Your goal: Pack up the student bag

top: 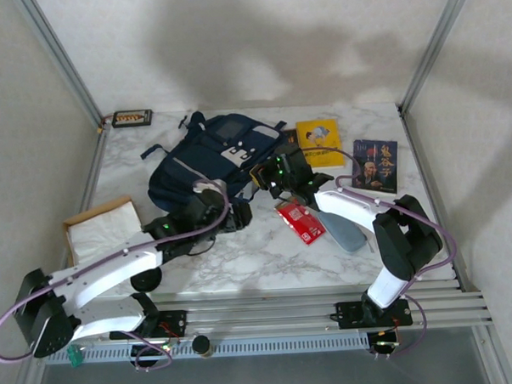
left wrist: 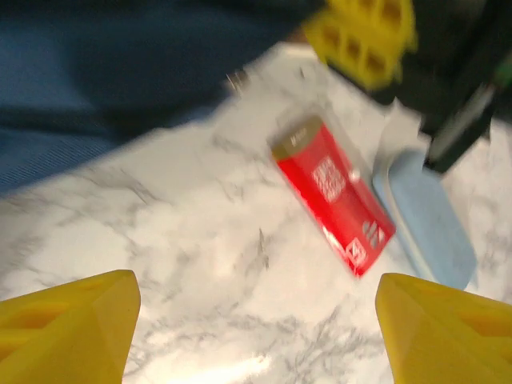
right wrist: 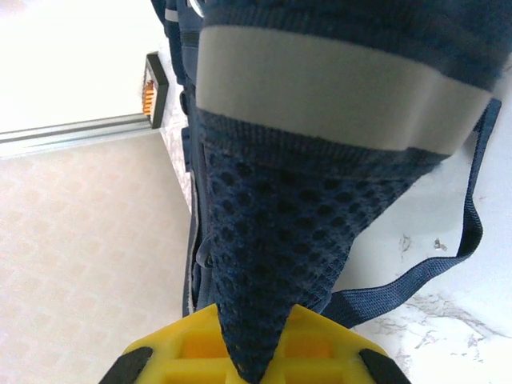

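Bare tabletop (top: pixel 250 260) lies free near the front edge; student bag (top: pixel 205 156) and red packet (top: pixel 301 221) block farther back.

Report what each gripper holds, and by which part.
Right gripper pinches the student bag by its navy mesh fabric, below the pale stripe. Left gripper is open, holding nothing.

High overview, close wrist views, student bag (top: pixel 210 156) shared

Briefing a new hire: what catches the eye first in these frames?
The navy bag dominates, lying at the back middle of the table. The right gripper is shut on its mesh fabric, which narrows to a point between the yellow fingers. The left gripper hangs open to the left of a red packet lying beside a blue case.
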Motion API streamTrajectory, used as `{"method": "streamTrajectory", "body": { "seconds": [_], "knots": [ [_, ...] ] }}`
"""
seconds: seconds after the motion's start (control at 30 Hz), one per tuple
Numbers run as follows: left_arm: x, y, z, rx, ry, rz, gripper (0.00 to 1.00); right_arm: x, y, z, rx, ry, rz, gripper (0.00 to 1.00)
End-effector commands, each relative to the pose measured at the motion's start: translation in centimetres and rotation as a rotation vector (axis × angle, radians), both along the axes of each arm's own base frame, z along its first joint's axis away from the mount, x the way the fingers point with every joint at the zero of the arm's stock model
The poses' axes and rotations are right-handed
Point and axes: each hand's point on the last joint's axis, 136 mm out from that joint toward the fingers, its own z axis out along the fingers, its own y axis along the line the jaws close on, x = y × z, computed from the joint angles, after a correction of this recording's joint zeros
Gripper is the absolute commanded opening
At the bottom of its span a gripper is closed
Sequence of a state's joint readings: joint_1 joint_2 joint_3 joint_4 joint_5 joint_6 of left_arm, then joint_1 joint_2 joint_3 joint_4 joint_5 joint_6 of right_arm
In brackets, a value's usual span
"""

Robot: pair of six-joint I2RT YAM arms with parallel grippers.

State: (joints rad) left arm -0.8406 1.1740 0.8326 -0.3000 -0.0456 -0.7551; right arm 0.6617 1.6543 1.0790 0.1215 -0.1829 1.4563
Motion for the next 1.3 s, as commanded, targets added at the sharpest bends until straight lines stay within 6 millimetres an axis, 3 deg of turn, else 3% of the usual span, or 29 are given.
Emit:
{"method": "streamTrajectory", "body": {
  "seconds": [0.0,0.07,0.17,0.5,0.67,0.77,0.97,1.1,1.27],
  "knots": [
    [1.0,-1.1,0.5,-0.013,-0.049,0.019,0.76,0.4,1.2,7.1,0.155,-0.108,-0.005,0.00],
    [1.6,-1.7,-0.4,0.009,-0.070,0.008,0.75,0.3,1.2,7.3,0.166,-0.100,-0.011,0.00],
    [3.1,-0.7,-1.5,0.095,-0.129,0.062,0.72,0.2,1.3,8.0,0.188,-0.102,-0.005,0.00],
    [7.6,-3.5,-0.7,0.168,-0.273,0.043,0.66,-0.1,1.5,8.3,0.235,-0.076,-0.010,0.00],
    [10.2,-2.3,-0.9,0.146,-0.259,0.188,0.59,0.0,1.6,8.5,0.247,-0.072,-0.016,0.00],
    [10.7,-1.5,-0.3,0.106,-0.279,0.261,0.59,0.0,1.5,8.4,0.249,-0.066,-0.022,0.00],
    [11.0,0.5,-0.9,0.068,-0.237,0.351,0.55,0.2,1.5,8.5,0.247,-0.067,-0.032,0.00],
    [11.7,1.0,-0.5,0.049,-0.245,0.373,0.45,0.3,1.6,8.6,0.245,-0.071,-0.031,0.00],
    [13.5,-0.4,1.4,0.043,-0.297,0.329,0.30,0.4,1.5,8.5,0.250,-0.069,-0.039,0.00]
  ]
}}
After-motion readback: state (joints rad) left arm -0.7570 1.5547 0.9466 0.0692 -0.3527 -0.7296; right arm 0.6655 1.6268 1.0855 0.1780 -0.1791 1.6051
